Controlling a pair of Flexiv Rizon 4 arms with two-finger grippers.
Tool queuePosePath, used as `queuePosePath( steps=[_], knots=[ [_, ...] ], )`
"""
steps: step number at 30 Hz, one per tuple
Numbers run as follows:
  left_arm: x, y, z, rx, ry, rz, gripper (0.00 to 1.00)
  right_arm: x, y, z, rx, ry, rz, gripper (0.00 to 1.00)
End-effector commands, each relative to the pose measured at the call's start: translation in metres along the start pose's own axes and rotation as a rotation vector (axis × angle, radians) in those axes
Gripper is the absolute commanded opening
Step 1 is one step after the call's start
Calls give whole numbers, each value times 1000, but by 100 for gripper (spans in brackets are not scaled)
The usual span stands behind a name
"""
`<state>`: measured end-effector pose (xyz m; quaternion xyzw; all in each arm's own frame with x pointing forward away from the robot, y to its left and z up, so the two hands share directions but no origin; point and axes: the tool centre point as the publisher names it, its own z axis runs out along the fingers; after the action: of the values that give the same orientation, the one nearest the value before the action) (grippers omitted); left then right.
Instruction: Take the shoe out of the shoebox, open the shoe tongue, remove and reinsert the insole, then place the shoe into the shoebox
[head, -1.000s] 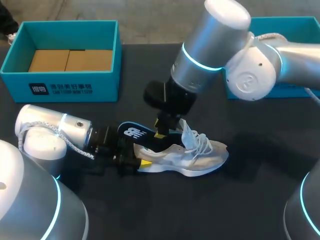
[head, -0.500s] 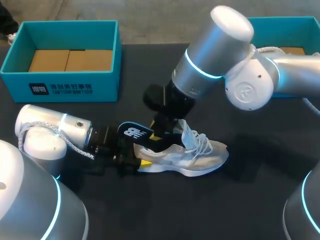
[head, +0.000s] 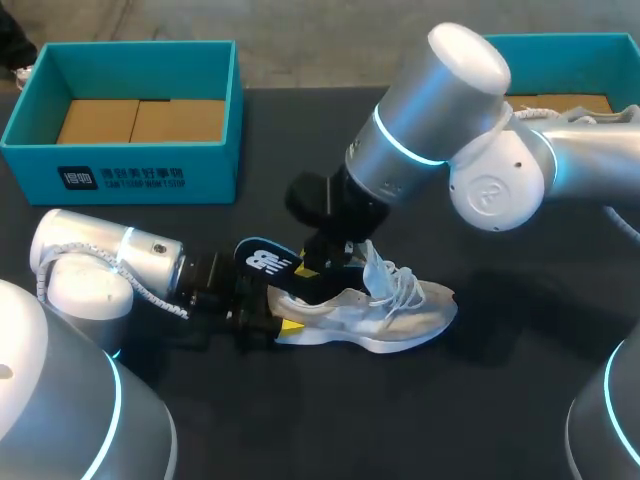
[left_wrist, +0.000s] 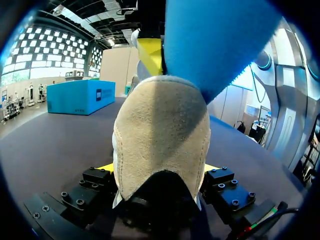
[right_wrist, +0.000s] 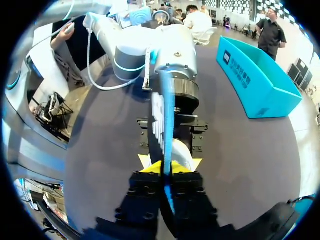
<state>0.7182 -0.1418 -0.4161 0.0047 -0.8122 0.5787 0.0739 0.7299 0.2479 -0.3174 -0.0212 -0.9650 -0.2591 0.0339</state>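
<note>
A black tabletop (head: 500, 400) carries a pale grey sneaker (head: 395, 312) standing on its sole near the middle, its toe pointing away from the left arm and its white laces loose. The left hand (head: 268, 318) lies low on the tabletop and is clenched on the sneaker's heel, a yellow tip pressed to either side. The right hand (head: 322, 262) comes down from above and grasps the insole (head: 262, 262), which stands tilted up out of the heel opening, dark with a white logo on one face and blue on the other. The insole's lower end is hidden inside the sneaker. Well behind the left arm sits an open teal shoebox (head: 150, 175) with flat brown cardboard (head: 140, 120) on its floor. A second teal box (head: 565, 45) stands behind the right arm, which covers most of it; only a strip of brown shows inside.
</note>
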Motion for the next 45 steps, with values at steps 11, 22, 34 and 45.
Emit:
queuePosePath(
  steps=[11,22,34,45],
  knots=[
    [-2,3,1,0,1,0,0,-1,14,-28,-103,-66,31,0],
    [-2,3,1,0,1,0,0,-12,39,-71,-181,-154,38,0],
    [-2,3,1,0,1,0,0,-13,40,-75,-180,-169,52,0],
    [-2,3,1,0,1,0,0,-13,40,-75,-180,-169,52,0]
  ],
)
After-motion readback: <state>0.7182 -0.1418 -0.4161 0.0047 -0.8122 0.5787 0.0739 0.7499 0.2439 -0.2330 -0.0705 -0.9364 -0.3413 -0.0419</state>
